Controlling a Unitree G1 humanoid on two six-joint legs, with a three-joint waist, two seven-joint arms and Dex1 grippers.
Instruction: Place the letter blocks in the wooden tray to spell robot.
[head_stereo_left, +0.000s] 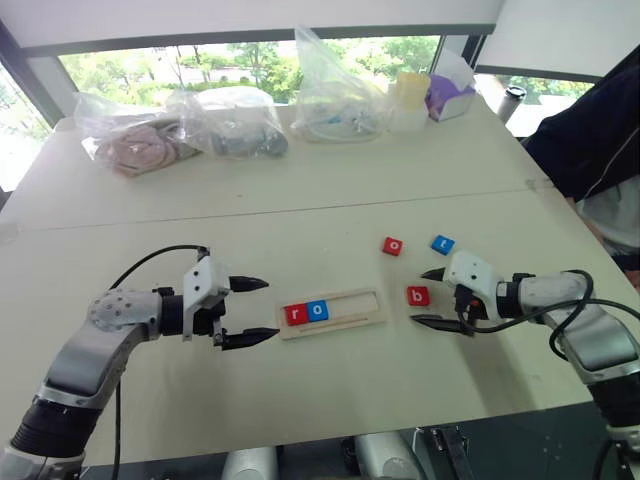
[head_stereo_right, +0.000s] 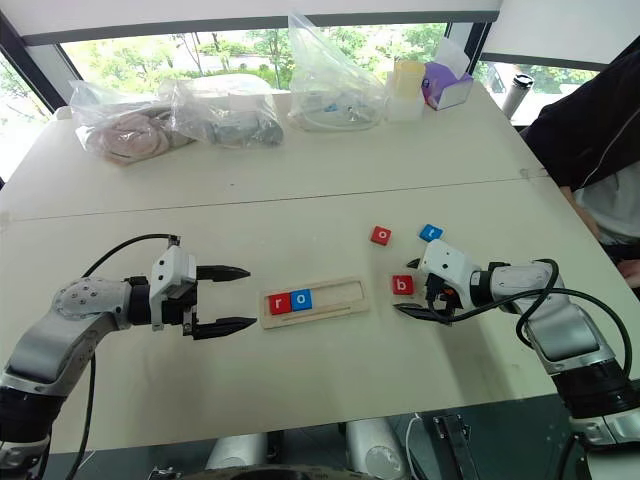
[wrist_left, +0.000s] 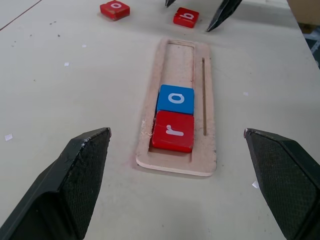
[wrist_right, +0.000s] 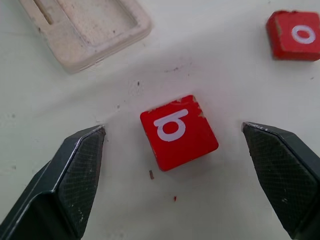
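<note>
Right wrist view: open right tool (wrist_right: 172, 175) straddles chipped red b block (wrist_right: 178, 132); left tool (head_stereo_left: 248, 312) open.

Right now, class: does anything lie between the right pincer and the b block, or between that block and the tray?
Nothing visible does. The open right pincer straddles the b block, and bare table separates the block from the tray.

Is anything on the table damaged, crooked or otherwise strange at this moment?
Only small things. The red b block has chipped paint at one corner and lies turned askew on the table. The wooden tray shows a rough, splintered edge beside the red r block.
</note>
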